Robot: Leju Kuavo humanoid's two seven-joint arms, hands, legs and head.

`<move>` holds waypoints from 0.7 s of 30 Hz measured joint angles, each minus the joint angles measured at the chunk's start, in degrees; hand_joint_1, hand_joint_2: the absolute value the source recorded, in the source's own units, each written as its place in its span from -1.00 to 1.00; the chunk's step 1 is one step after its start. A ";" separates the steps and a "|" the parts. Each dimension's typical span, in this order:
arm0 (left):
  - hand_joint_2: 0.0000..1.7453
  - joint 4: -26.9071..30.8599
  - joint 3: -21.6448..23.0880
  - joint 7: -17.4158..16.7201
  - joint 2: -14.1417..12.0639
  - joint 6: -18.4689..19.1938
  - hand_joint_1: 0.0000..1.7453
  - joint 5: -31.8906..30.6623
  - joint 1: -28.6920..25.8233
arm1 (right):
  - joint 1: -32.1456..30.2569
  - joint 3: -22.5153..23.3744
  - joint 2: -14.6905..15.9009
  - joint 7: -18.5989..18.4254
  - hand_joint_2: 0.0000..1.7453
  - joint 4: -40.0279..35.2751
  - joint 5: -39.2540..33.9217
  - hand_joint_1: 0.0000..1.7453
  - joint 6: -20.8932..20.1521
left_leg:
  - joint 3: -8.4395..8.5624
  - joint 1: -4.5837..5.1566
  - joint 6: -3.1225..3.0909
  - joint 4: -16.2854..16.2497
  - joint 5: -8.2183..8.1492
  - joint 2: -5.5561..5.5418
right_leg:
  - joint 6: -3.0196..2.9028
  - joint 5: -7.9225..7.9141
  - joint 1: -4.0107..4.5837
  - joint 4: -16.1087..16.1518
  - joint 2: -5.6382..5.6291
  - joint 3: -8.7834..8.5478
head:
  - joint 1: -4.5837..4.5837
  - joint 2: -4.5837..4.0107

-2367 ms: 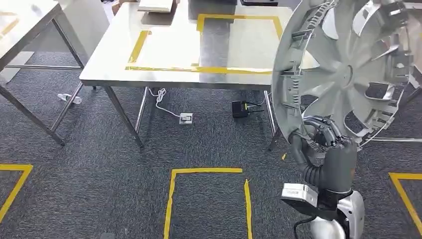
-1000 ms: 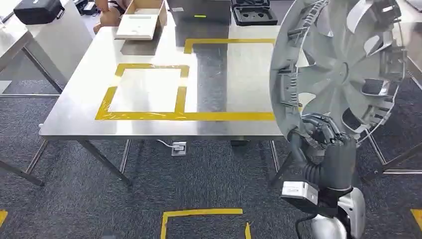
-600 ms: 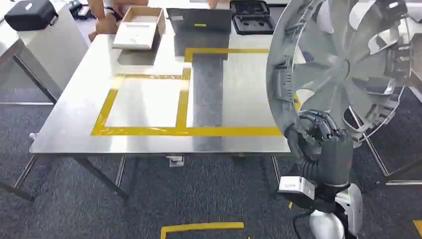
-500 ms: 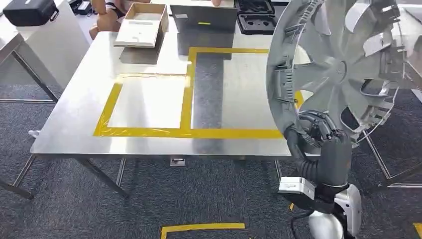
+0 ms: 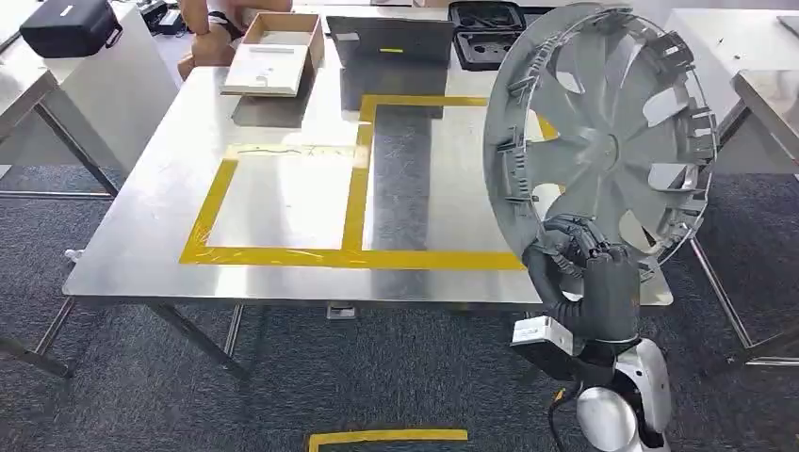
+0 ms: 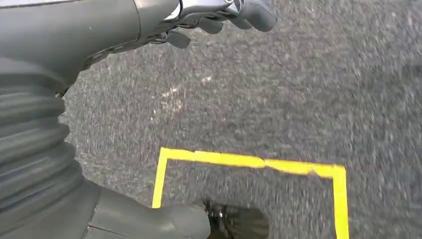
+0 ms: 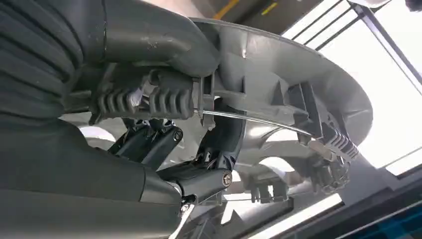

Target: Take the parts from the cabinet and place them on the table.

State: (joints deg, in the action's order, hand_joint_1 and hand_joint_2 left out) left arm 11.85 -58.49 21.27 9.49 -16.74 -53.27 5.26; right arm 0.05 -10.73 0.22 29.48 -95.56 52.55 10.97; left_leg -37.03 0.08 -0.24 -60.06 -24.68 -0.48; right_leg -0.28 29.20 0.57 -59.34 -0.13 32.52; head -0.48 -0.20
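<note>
One steel table (image 5: 283,273) | yellow tape (image 5: 353,202) | grey carpet (image 5: 122,395)

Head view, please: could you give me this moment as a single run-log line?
right hand: holds hubcap upright by its rim | hubcap: above table edge, not set down | left hand: empty, above carpet

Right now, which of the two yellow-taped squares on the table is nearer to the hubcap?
The right-hand square: the hubcap in the right hand overlaps its right side. The left-hand square lies further away.
</note>
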 joint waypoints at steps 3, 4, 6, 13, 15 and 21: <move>1.00 0.00 0.02 0.48 -0.02 0.24 -1.00 -0.55 0.02 | 0.61 -0.13 0.00 0.00 1.00 1.84 0.72 1.00 -0.61 | 0.14 0.00 0.17 0.19 0.10 0.03 | -0.16 -0.04 0.00 0.00 -0.02 -0.09 | 0.00 -0.02; 1.00 0.00 0.02 0.48 -0.02 0.24 -1.00 -0.55 0.02 | 0.61 -0.13 0.00 0.00 1.00 1.84 0.72 1.00 -0.61 | 0.14 0.00 0.17 0.19 0.10 0.03 | -0.16 -0.04 0.00 0.00 -0.02 -0.09 | 0.00 -0.02; 1.00 0.00 0.02 0.50 -0.02 0.24 -1.00 -0.55 0.01 | 0.64 -0.13 0.00 -0.02 1.00 1.99 0.81 1.00 -0.66 | 0.15 0.00 0.17 0.20 0.10 0.04 | -0.17 -0.03 0.00 0.00 -0.02 -0.09 | -0.02 0.00; 1.00 -0.04 0.07 -0.66 -0.11 0.04 -1.00 -1.88 -0.16 | 5.18 -0.13 0.31 -2.99 1.00 13.36 6.75 1.00 -0.72 | 0.26 0.00 0.45 0.48 0.18 0.01 | -0.61 0.20 0.00 0.00 -0.01 -0.07 | -0.02 -0.02; 1.00 -0.04 0.09 -0.06 -0.11 -0.37 -1.00 -2.19 -0.16 | 6.15 -0.11 0.48 -3.13 1.00 16.00 6.60 1.00 -0.87 | 0.26 -0.01 0.48 0.48 0.14 0.01 | -0.62 0.21 -0.02 0.00 -0.02 -0.07 | -0.02 0.00; 1.00 -0.04 0.46 3.49 -0.11 -2.31 -1.00 -2.79 -0.25 | 8.09 1.31 1.20 -1.99 1.00 24.01 6.56 1.00 0.85 | 0.27 -0.01 0.44 0.48 -0.02 -0.10 | -0.60 0.39 -0.16 0.01 0.02 -0.11 | -0.04 0.00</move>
State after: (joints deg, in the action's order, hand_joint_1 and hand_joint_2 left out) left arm 11.80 -58.03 24.76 9.38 -19.05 -56.06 5.00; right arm 8.14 -9.42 1.42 27.49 -71.54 59.10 11.82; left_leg -36.75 0.07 0.20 -59.58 -24.70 -0.58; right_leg -0.88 29.59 0.41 -59.33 -0.10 32.42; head -0.52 -0.20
